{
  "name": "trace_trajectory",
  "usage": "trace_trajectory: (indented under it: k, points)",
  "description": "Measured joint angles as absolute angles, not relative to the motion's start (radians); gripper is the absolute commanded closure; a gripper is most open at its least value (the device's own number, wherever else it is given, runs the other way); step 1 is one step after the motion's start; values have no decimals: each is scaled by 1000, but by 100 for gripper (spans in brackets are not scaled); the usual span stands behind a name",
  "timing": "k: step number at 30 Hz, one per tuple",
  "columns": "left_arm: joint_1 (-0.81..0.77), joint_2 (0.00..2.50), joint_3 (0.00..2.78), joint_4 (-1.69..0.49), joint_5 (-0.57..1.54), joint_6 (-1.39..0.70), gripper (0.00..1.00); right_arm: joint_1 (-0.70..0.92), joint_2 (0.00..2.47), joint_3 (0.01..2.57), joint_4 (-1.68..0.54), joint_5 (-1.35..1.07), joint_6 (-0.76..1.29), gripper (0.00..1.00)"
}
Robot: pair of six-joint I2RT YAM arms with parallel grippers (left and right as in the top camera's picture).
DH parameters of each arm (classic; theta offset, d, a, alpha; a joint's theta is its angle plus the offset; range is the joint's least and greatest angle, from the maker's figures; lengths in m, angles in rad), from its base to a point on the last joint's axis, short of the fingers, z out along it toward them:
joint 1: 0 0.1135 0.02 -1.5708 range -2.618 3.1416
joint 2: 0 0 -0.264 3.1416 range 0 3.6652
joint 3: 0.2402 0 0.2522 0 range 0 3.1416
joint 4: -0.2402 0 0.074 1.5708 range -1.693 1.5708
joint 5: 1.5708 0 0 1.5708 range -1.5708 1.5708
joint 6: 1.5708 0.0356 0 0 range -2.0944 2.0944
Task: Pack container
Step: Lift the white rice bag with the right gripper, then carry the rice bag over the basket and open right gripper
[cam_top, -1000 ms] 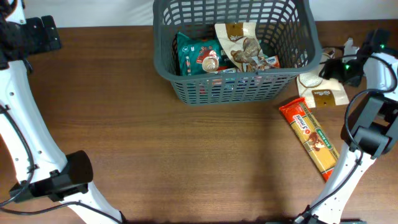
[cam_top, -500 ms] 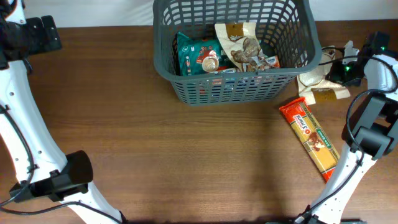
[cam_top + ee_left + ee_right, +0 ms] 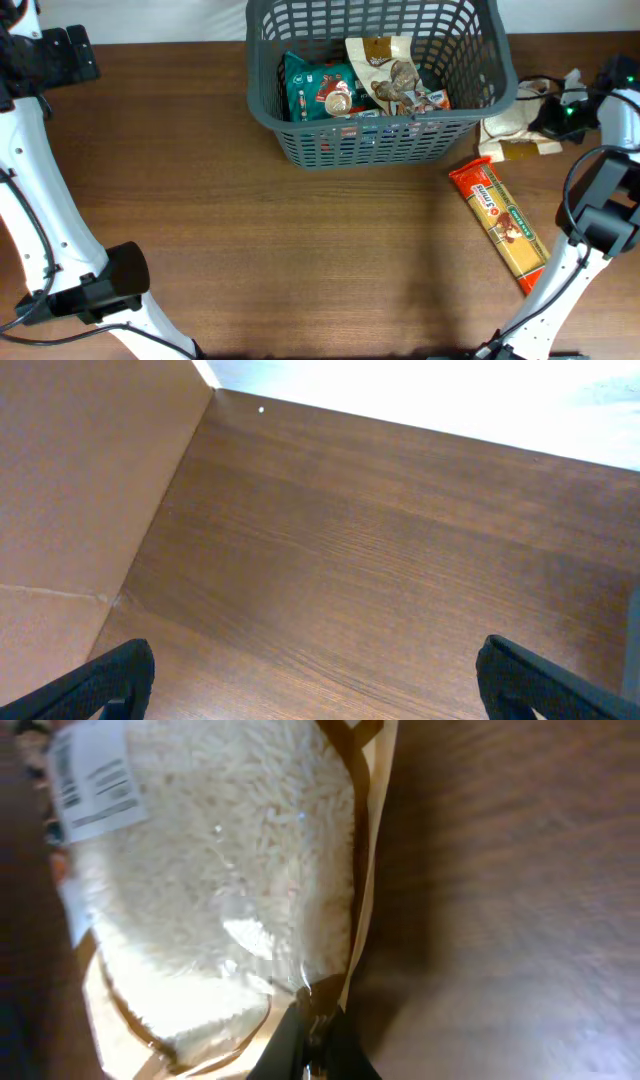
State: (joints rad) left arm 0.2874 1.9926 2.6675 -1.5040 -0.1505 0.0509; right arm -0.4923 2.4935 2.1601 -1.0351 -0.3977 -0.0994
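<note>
1. Pinching a thin edge seam of the rice bag (image 3: 210,880), the right gripper (image 3: 312,1038) has its fingers drawn tight together on the film. The flat seam probably gives a surer hold than the bulging, grain-filled body, which looks too wide and loose to clamp.
2. The bag lies on the table (image 3: 300,250) just beside the container's right wall, so the carry over the rim should be short. Held by one edge, the loose rice will likely sag to the low end.
3. The container (image 3: 370,145) stands at the far middle of the table, open side up. Inside are a teal snack packet (image 3: 315,90) and a brown-and-white packet (image 3: 385,70), with free room towards the back.
4. A long orange pasta packet (image 3: 505,222) lies diagonally on the table, nearer the front than the rice and not yet packed.
5. The left gripper (image 3: 315,660) is spread wide and empty over bare wood at the far left, well apart from the container, apparently parked out of the way.
</note>
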Motion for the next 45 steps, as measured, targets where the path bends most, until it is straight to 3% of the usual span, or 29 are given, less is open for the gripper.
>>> trace_trajectory:
  k: [17, 28, 35, 45]
  points:
    - [287, 1993, 2667, -1504, -150, 51, 1, -531, 2503, 2713, -1288, -445, -47, 96]
    - [287, 1993, 2667, -1504, -150, 51, 1, -527, 2496, 3092, -1327, -557, 93, 96]
    - [287, 1993, 2667, -1504, -150, 51, 1, -466, 2412, 3106, -1325, -628, 136, 96]
    - [287, 1993, 2667, -1504, -150, 51, 1, -236, 2273, 3106, -1325, -659, 149, 96]
